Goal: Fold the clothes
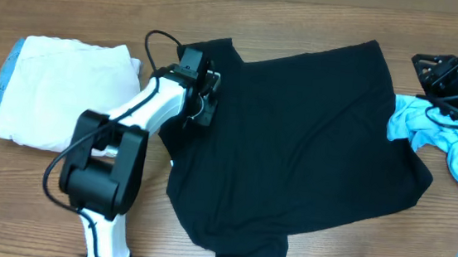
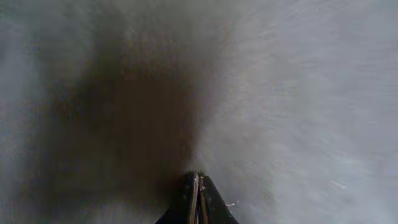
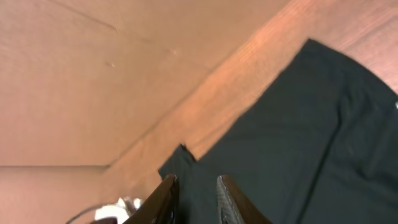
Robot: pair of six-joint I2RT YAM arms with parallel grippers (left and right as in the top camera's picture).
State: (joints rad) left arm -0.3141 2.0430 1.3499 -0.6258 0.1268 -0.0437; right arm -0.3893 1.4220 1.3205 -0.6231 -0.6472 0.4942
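Left end effector (image 1: 201, 101), jaws together, sits at the plain black fabric T-shirt's (image 1: 302, 143) left edge; right end effector (image 3: 194, 199) is slightly open, empty and farther.

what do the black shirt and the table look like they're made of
Black T-shirt: soft matte fabric, probably a cotton knit, going by its limp folds and wrinkles. Table: wood or wood-look laminate, smooth, with visible grain lines.

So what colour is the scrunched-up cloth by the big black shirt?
The cloth is light blue, clearest in the overhead view.
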